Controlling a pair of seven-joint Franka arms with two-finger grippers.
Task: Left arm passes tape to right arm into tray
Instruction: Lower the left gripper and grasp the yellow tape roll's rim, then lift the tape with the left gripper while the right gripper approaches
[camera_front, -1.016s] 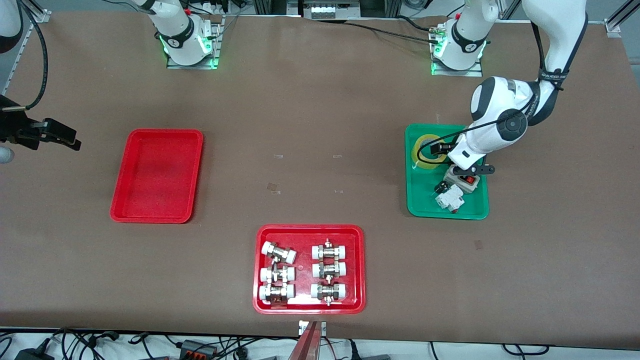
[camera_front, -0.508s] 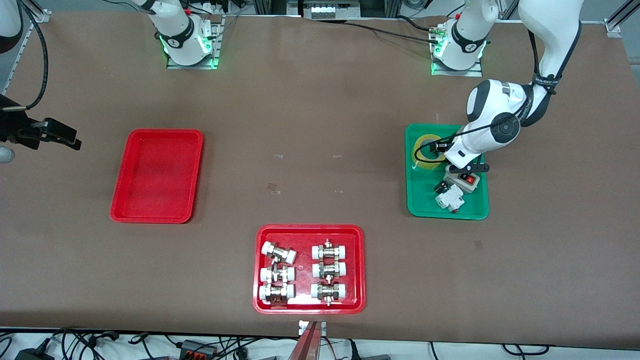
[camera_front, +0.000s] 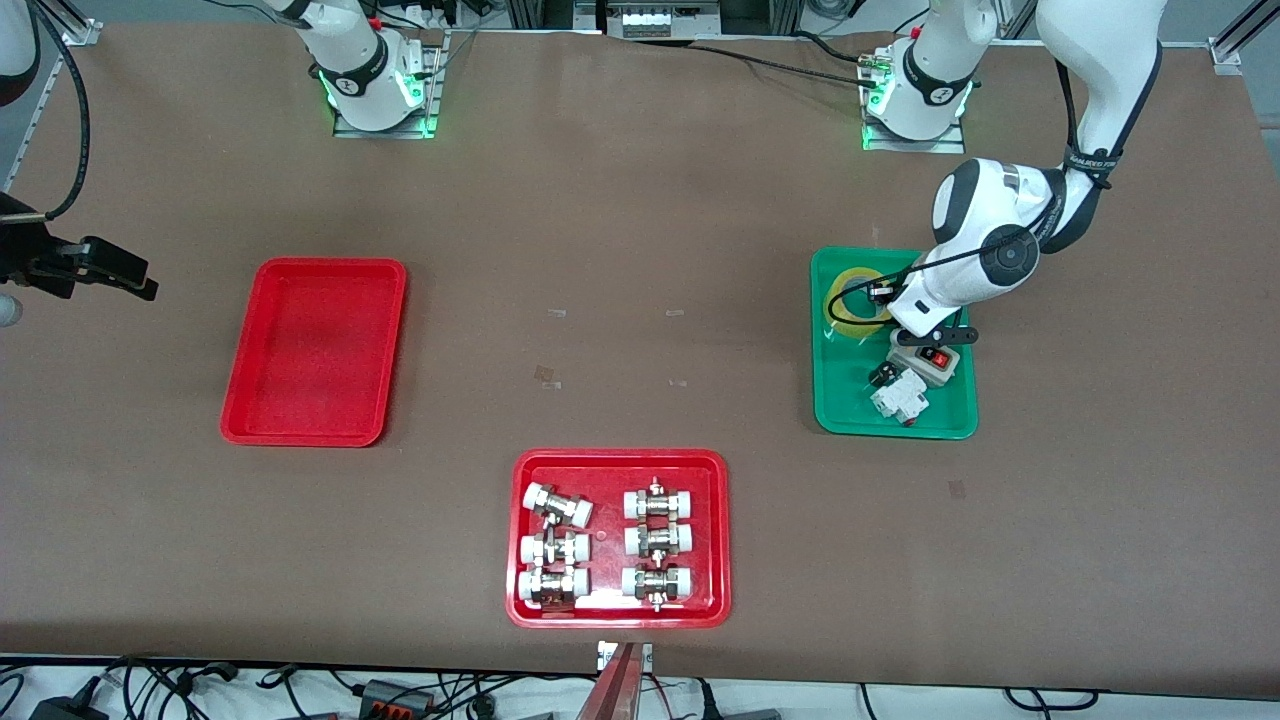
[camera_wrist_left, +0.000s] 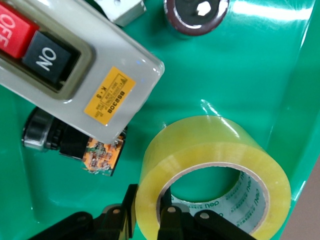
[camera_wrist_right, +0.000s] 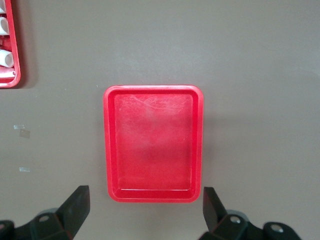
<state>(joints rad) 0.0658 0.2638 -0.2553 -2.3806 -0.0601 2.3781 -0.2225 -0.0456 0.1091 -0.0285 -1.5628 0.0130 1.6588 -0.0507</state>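
Left gripper (camera_wrist_left: 150, 220), its jaws pinching the wall of the tape (camera_wrist_left: 212, 172) lying in the green tray (camera_front: 850, 415): light, rigid, slick-sided roll; right gripper (camera_wrist_right: 142, 207) is waiting with jaws wide.

Tape (camera_wrist_left: 215, 165): translucent yellow film, glossy, smooth, with a whitish printed core; green tray (camera_wrist_left: 280, 65): shiny moulded plastic throwing bright glare. Switch box (camera_wrist_left: 75, 65): smooth grey plastic with a yellow paper-like label; plain red tray (camera_wrist_right: 152, 142): smooth plastic, faintly scuffed sheen on the floor. Table (camera_front: 640, 250): matt brown, slightly fibrous-looking; fittings (camera_front: 655, 540) in the second red tray (camera_front: 720, 540): bright metal with white plastic caps; left gripper (camera_wrist_left: 150, 220): matt black plastic fingers.
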